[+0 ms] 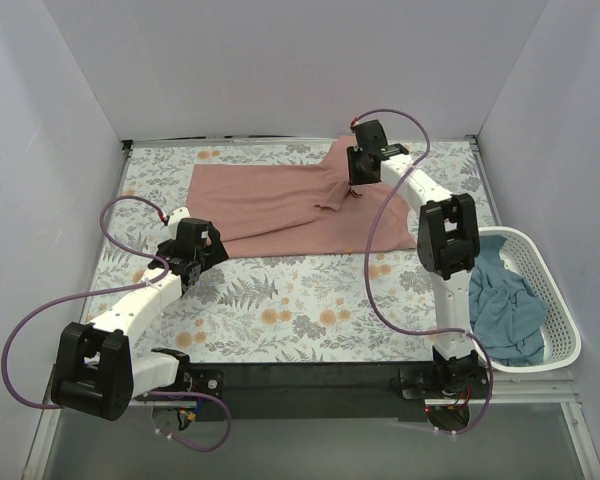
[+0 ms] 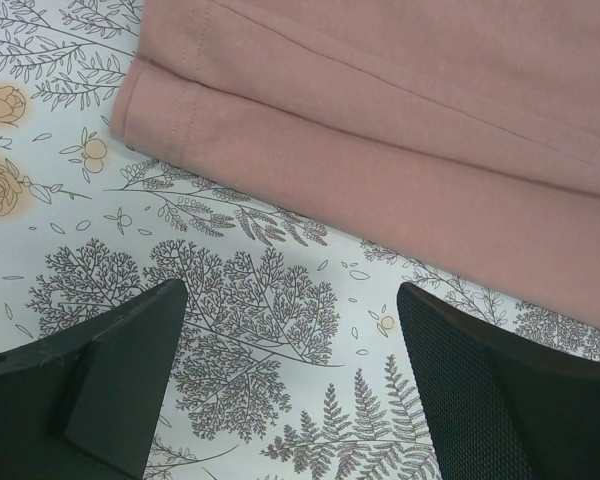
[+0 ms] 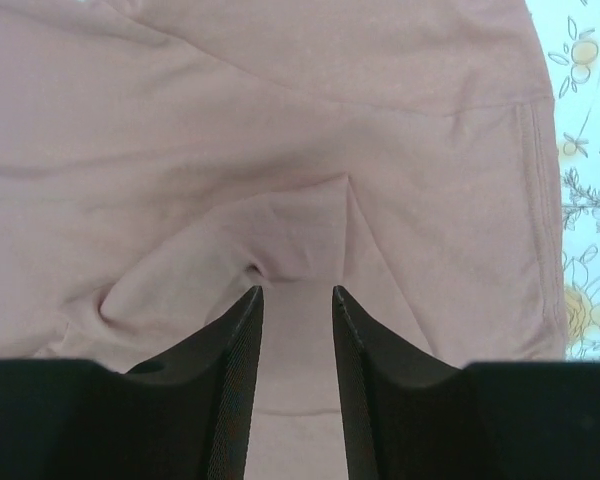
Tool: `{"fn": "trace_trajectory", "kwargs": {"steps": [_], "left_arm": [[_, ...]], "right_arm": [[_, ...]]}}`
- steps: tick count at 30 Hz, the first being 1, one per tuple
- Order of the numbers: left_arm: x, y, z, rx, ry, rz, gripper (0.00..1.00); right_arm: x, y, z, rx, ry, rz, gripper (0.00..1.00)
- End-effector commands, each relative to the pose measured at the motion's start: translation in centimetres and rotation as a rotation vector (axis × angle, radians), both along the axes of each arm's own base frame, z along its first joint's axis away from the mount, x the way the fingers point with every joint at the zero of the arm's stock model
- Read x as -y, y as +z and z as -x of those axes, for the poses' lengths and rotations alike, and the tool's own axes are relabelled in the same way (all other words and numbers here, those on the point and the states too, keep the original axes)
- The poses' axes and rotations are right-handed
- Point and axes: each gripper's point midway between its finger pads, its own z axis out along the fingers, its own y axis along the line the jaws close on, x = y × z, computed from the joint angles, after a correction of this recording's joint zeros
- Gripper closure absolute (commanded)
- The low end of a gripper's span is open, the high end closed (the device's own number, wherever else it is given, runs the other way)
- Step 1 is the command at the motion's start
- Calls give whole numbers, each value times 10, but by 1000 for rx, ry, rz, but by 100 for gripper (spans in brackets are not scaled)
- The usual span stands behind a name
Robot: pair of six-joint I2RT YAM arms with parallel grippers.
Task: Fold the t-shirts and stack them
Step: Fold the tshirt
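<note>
Pink shirt (image 1: pixel 280 205) lies spread across the far side of the floral cloth (image 1: pixel 280 300). The right gripper (image 3: pixel 297 292) is opening above a puckered fold. Only the overhead view shows the teal shirt (image 1: pixel 505 310), crumpled in the basket (image 1: pixel 563 310). The left gripper (image 2: pixel 290 295) hangs spread wide beside the pink hem.

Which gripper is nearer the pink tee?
Right. The right gripper is opening above the pink tee; the left gripper is open over the floral cloth, just off the tee's edge.
</note>
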Motion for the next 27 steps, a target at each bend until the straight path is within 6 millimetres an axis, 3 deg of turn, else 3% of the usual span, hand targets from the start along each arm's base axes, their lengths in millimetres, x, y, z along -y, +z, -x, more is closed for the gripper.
{"fn": "trace_trajectory", "kwargs": {"steps": [1, 2, 3, 4, 6, 7, 8, 10, 11, 12, 14, 18, 23, 26, 27], "left_arm": [[2, 7, -4, 26, -8, 4, 14], [3, 9, -5, 30, -10, 9, 14], [4, 9, -4, 31, -13, 13, 14], [5, 10, -5, 33, -15, 17, 14], [5, 10, -5, 34, -16, 20, 14], [6, 11, -5, 37, -15, 24, 14], [5, 11, -5, 38, -13, 24, 14], [4, 13, -5, 46, -4, 23, 14], [3, 15, -5, 52, 2, 23, 14], [3, 15, -5, 55, 8, 23, 14], [-1, 19, -5, 72, 34, 19, 14], [-7, 24, -8, 93, 85, 44, 15], [-1, 41, -32, 132, 139, 135, 16], [2, 37, -49, 117, 213, 208, 16], [1, 26, -53, 84, 236, 233, 16]], "right_arm": [[5, 62, 16, 76, 11, -138, 59], [7, 61, 23, 67, 10, -161, 59], [16, 78, 30, 91, 4, -189, 59], [17, 52, 48, 34, 14, -216, 59], [29, 54, 67, 27, -19, -291, 60], [32, 30, 86, -18, -19, -325, 60], [46, 22, 94, -28, -54, -347, 60], [51, 28, 104, 10, -68, -442, 61], [68, 0, 123, -47, -118, -460, 62], [71, 2, 122, -18, -132, -501, 62], [85, -22, 141, -64, -167, -547, 63], [102, -45, 152, -92, -220, -572, 64], [106, -53, 158, -107, -229, -554, 64], [107, -52, 159, -105, -224, -543, 64], [107, -51, 160, -104, -224, -541, 64]]}}
